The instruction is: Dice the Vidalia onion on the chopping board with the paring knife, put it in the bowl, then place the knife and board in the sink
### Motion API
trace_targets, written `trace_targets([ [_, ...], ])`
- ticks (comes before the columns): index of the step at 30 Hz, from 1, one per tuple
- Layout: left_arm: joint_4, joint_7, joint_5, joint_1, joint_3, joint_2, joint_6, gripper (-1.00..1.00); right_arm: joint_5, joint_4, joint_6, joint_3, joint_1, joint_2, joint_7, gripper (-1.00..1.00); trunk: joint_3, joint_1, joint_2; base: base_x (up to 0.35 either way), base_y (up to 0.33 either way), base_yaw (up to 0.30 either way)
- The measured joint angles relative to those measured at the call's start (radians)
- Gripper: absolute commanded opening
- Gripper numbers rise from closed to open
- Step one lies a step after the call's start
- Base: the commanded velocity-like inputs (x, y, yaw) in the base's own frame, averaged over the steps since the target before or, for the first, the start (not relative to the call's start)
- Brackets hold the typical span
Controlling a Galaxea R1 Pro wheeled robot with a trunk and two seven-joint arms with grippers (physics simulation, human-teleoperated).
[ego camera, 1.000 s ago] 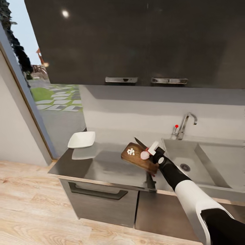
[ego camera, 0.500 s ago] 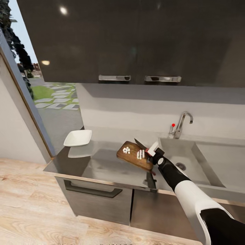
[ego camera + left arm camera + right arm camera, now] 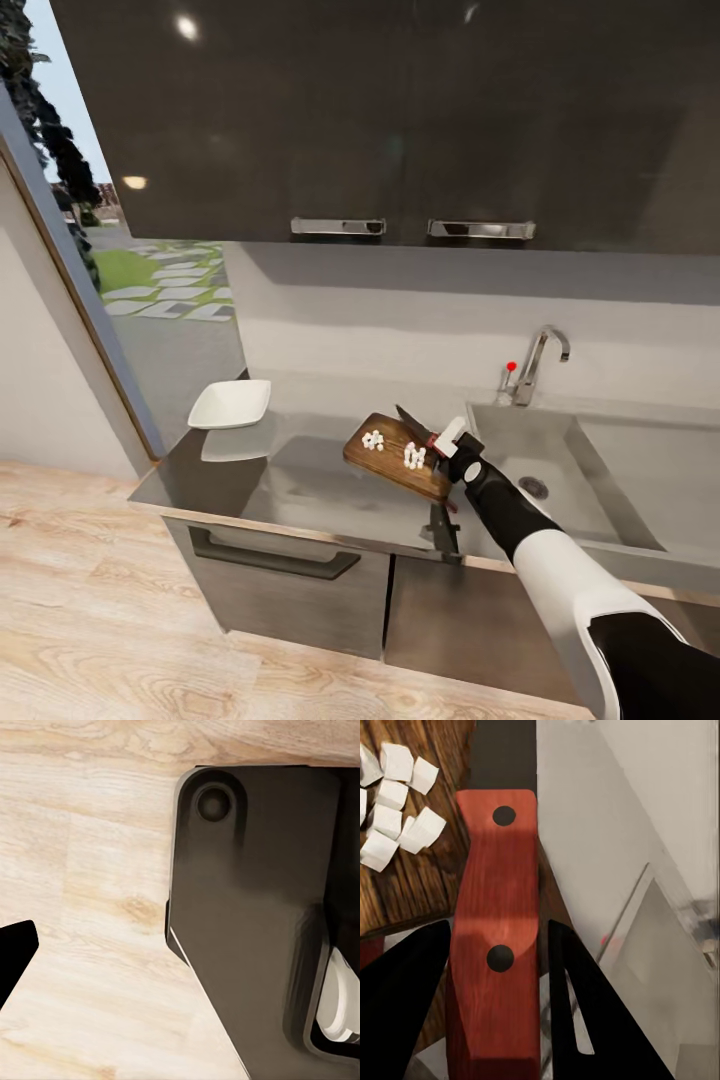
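The dark brown chopping board (image 3: pixel 392 460) lies on the grey countertop (image 3: pixel 300 492), just left of the sink (image 3: pixel 560 455). Two small heaps of white diced onion (image 3: pixel 414 456) rest on the board, and the dice (image 3: pixel 394 802) lie on the wood (image 3: pixel 416 881) beside the blade. My right gripper (image 3: pixel 452 446) is shut on the red handle of the paring knife (image 3: pixel 499 922), with the dark blade (image 3: pixel 411 421) slanting over the board's sink-side end. The white bowl (image 3: pixel 230 404) stands empty at the countertop's far left. One dark fingertip (image 3: pixel 13 956) of my left gripper hangs over the floor, holding nothing.
A chrome tap (image 3: pixel 535 366) with a red dot rises behind the sink. Dark wall cabinets (image 3: pixel 400 120) hang above the worktop. Left of the counter a glass door opens on a garden. My own dark base (image 3: pixel 247 915) stands on the wooden floor (image 3: pixel 82 870).
The pinkish onion piece that lay by the knife a second ago is now a second heap of white dice. The camera has shifted slightly; the right gripper keeps hold of the knife.
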State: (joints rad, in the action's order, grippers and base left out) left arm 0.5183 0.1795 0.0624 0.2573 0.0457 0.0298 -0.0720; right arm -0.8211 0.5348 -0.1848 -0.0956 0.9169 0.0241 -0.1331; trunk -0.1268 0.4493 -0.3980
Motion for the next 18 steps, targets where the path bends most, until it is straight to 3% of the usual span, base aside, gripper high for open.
trace_targets([
  [1,0.0,0.0,0.0,0.0,0.0,0.0,0.0,1.0,0.006,0.006,0.0,0.009,0.0,-0.001,0.0,-1.0,0.0,0.0,0.0,0.0,0.0,0.0],
  [3,-0.001,0.0,0.0,0.0,0.0,0.0,0.0,1.0,0.047,0.025,0.0,0.064,0.0,-0.005,0.0,-1.0,0.0,0.0,0.0,0.0,0.0,0.0],
  [5,-0.001,0.0,0.0,0.0,0.0,0.0,0.0,1.0,0.11,0.076,-0.004,0.173,0.0,-0.009,0.003,-1.0,0.0,0.0,0.0,0.0,0.0,0.0],
  [7,-0.001,0.0,0.0,0.0,0.0,0.0,0.0,1.0,0.131,0.111,-0.006,0.249,0.0,-0.01,-0.001,-1.0,0.0,0.0,0.0,0.0,0.0,0.0],
  [11,-0.001,0.0,0.0,0.0,0.0,0.0,0.0,1.0,0.143,0.142,-0.057,0.295,0.0,-0.021,-0.011,-1.0,0.0,0.0,0.0,0.0,0.0,0.0],
  [14,-0.001,0.0,0.0,0.0,0.0,0.0,0.0,1.0,0.158,0.186,-0.112,0.34,0.0,-0.043,-0.073,-1.0,0.0,0.0,0.0,0.0,0.0,0.0],
  [16,-0.001,0.0,0.0,0.0,0.001,0.0,0.0,1.0,0.187,0.213,-0.197,0.428,0.0,-0.074,-0.166,-1.0,0.0,0.0,0.0,0.0,0.0,0.0],
  [18,-0.001,0.0,0.0,0.0,0.001,0.001,0.0,1.0,0.198,0.227,-0.244,0.465,0.0,-0.109,-0.222,-1.0,0.0,0.0,0.0,0.0,0.0,0.0],
])
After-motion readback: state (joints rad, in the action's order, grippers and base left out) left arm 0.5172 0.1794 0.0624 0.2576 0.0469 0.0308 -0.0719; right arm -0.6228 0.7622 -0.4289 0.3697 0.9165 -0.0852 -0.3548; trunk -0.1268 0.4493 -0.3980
